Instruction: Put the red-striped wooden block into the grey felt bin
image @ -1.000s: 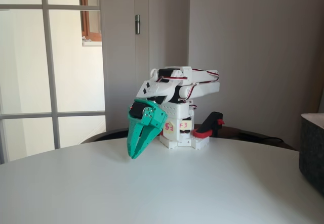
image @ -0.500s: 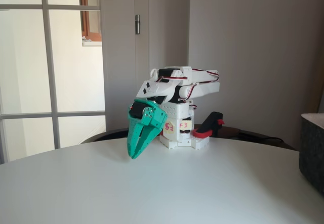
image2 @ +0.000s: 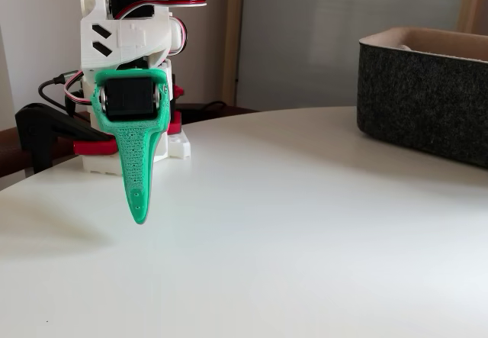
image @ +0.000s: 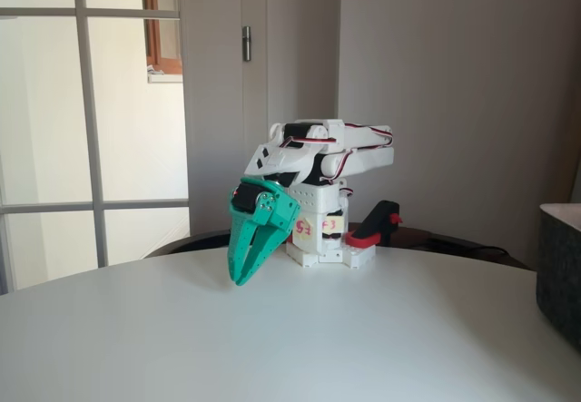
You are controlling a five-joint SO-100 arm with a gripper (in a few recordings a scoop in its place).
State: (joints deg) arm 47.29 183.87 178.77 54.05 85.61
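Claw [image: 238, 279] closed, empty — grey felt bin [image2: 424, 98] apart.

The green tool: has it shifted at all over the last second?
No. In a fixed view the tool hangs at the same spot left of the arm's white base, tips just above the table.

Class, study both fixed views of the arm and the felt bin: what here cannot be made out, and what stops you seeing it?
- Inside of the grey felt bin: hidden by its near wall in a fixed view; a pale shape at the rim is unclear.
- The bin in a fixed view: cut off by the right edge.
- Gripper: edge-on in a fixed view, so the gap is hidden; the gripper looks shut in a fixed view.
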